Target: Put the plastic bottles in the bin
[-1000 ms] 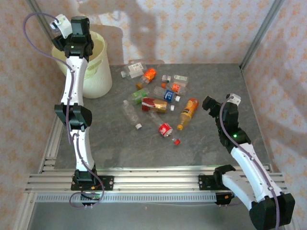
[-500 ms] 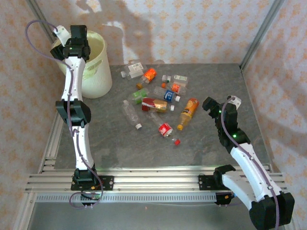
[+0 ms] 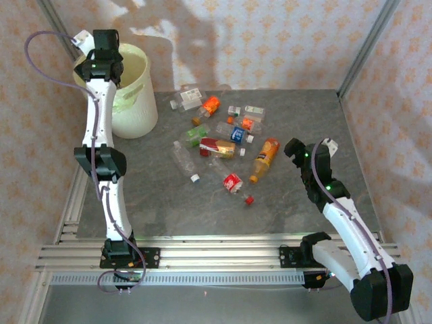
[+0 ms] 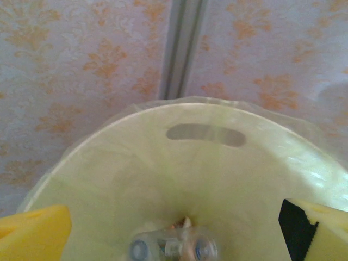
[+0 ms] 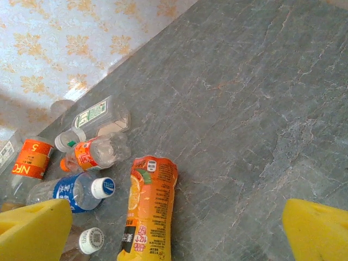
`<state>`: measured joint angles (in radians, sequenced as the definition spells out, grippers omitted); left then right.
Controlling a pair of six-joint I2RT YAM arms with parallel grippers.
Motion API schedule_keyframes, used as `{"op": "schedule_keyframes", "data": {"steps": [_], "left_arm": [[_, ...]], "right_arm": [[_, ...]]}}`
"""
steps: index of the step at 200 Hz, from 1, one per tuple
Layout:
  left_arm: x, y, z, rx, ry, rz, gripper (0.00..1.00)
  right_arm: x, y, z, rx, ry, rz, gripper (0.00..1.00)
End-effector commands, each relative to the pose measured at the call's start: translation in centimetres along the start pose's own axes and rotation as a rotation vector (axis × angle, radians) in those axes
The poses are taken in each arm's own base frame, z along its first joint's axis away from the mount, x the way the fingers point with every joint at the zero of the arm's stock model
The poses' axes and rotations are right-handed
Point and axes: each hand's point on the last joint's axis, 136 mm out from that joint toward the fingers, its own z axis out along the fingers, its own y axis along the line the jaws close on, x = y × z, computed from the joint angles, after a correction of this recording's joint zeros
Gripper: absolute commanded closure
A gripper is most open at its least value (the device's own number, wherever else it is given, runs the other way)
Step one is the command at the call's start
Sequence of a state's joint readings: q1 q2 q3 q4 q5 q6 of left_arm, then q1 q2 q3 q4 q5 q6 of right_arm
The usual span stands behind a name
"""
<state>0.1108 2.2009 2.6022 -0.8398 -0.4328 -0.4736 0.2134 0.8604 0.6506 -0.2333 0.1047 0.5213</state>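
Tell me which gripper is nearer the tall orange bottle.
Right. The right gripper hovers just right of the orange bottle; the left gripper is over the bin at the far-left corner.

A robotics lab test cell: slotted aluminium rails across the bottom of the frame, a metal frame post at upper right, floral wallpaper panels as walls, a grey stone-look tabletop in the middle.

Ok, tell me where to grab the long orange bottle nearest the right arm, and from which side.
Probably best: take the long orange bottle across its labelled middle, from above, with the open right pincer. It lies flat, and the table is bare on the side facing that arm.
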Motion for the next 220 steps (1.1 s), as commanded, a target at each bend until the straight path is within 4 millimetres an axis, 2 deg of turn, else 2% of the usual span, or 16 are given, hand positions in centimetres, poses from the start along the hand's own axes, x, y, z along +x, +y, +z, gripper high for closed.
{"op": "schedule_keyframes", "data": {"steps": [1, 33, 41, 48, 50, 53, 100, 158, 190, 220], "left_arm": [[-2.1, -3.0, -5.3, 0.237, 0.022, -0.046, 0.0], [-1.6, -6.9, -10.3, 0.456, 0.025, 0.027, 0.0], [-1.0, -7.8, -11.5, 0.497, 0.034, 0.05, 0.0], [0.4, -8.8, -12.0, 0.523, 0.062, 0.08, 0.0], [-0.1, -8.8, -13.2, 0.541, 0.053, 0.078, 0.0], [0.0, -8.9, -13.8, 0.554, 0.055, 0.083, 0.0], [8.2, -13.1, -20.8, 0.77, 0.189, 0.176, 0.0], [18.8, -15.6, -29.3, 0.932, 0.31, 0.34, 0.0], [23.2, -16.1, -30.7, 0.941, 0.381, 0.314, 0.0], [25.6, -15.5, -29.3, 0.883, 0.422, 0.29, 0.0]], "right_arm": [[-0.3, 0.6, -0.3, -0.012, 0.009, 0.013, 0.01], [-0.2, -0.3, 0.0, 0.034, -0.002, 0.034, 0.01], [-0.2, -0.9, 0.1, 0.06, -0.013, 0.055, 0.01], [0.0, -1.3, 0.3, 0.074, -0.019, 0.068, 0.01], [0.0, -1.3, 0.3, 0.075, -0.019, 0.069, 0.01], [0.1, -1.4, 0.4, 0.077, -0.02, 0.072, 0.01], [0.9, -1.6, 1.2, 0.084, 0.003, 0.079, 0.01], [1.3, -1.4, 1.4, 0.073, 0.02, 0.071, 0.01], [1.5, -1.2, 1.4, 0.057, 0.035, 0.051, 0.01], [1.8, 0.2, 1.3, -0.012, 0.07, 0.022, 0.01]]}}
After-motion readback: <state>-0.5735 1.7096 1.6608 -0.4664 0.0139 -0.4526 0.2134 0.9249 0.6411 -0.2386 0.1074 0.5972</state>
